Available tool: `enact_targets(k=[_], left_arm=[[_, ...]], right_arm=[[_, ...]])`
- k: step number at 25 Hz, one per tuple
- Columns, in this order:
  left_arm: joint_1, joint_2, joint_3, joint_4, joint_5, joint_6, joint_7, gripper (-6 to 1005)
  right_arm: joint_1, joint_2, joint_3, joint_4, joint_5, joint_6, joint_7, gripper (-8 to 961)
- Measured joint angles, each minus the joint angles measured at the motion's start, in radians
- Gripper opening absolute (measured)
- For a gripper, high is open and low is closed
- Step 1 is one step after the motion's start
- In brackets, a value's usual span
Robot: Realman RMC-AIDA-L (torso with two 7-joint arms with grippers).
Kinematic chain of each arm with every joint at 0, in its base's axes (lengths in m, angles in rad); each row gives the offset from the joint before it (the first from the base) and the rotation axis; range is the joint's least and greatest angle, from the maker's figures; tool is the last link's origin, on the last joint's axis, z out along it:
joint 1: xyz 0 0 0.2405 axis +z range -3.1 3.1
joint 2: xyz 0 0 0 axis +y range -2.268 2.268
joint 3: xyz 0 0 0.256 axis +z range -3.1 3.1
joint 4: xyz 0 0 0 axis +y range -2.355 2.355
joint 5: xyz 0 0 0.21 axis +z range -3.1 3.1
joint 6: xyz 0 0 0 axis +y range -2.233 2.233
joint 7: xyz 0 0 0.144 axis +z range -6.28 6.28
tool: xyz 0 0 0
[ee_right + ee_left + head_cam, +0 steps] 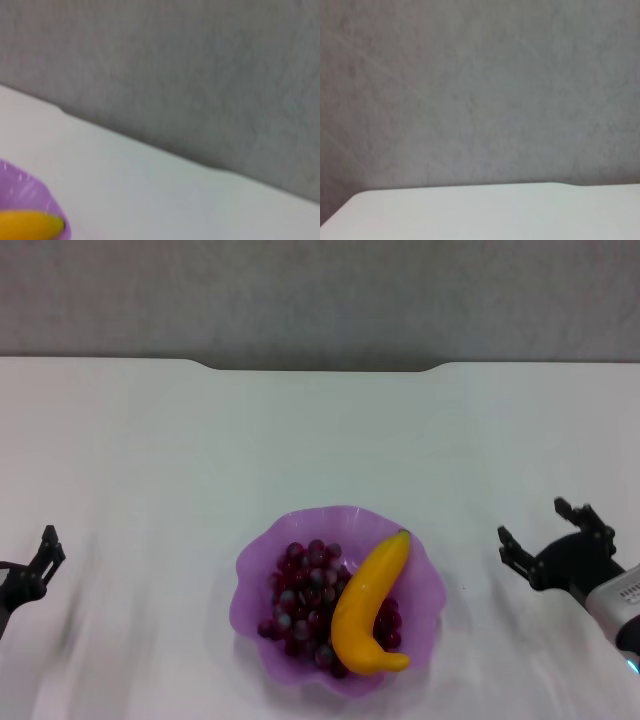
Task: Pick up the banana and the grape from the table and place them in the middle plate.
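Banana (369,605) and grape (308,606) both in plate (258,550), mid counter (320,430); banana stiff, glossy, slippery, best taken mid-length; grape soft, lumpy, bruisable; right gripper (542,543) fingers released, well right; left gripper (38,562) far left, fingers unclear.

Head cam looks down over the tabletop (320,430); both wrist cams sit low, facing its notched far edge and the grey wall (480,90).

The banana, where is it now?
In the head view, the banana lies inside the middle plate, on its right half, beside the grape.
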Motion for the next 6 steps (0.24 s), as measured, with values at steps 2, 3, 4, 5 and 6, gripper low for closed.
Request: enact_targets(k=[2, 3, 4, 5, 6], left_arm=[[-0.003, 0.0, 0.001, 0.0, -0.003, -0.006, -0.001, 879], [-0.006, 0.0, 0.003, 0.0, -0.005, -0.011, -0.001, 879], [-0.008, 0.0, 0.004, 0.0, -0.005, -0.013, -0.001, 879], [-0.01, 0.0, 0.004, 0.0, -0.005, -0.017, -0.001, 879], [-0.012, 0.0, 0.003, 0.0, -0.005, -0.022, -0.001, 879]], right_arm=[[0.005, 0.0, -0.002, 0.001, 0.01, 0.038, 0.001, 851], [0.01, 0.0, -0.002, 0.004, 0.012, 0.051, 0.001, 851], [0.014, 0.0, -0.003, 0.007, 0.012, 0.056, 0.001, 851], [0.017, 0.0, -0.003, 0.01, 0.012, 0.057, 0.001, 851], [0.018, 0.0, -0.003, 0.013, 0.012, 0.055, 0.001, 851]])
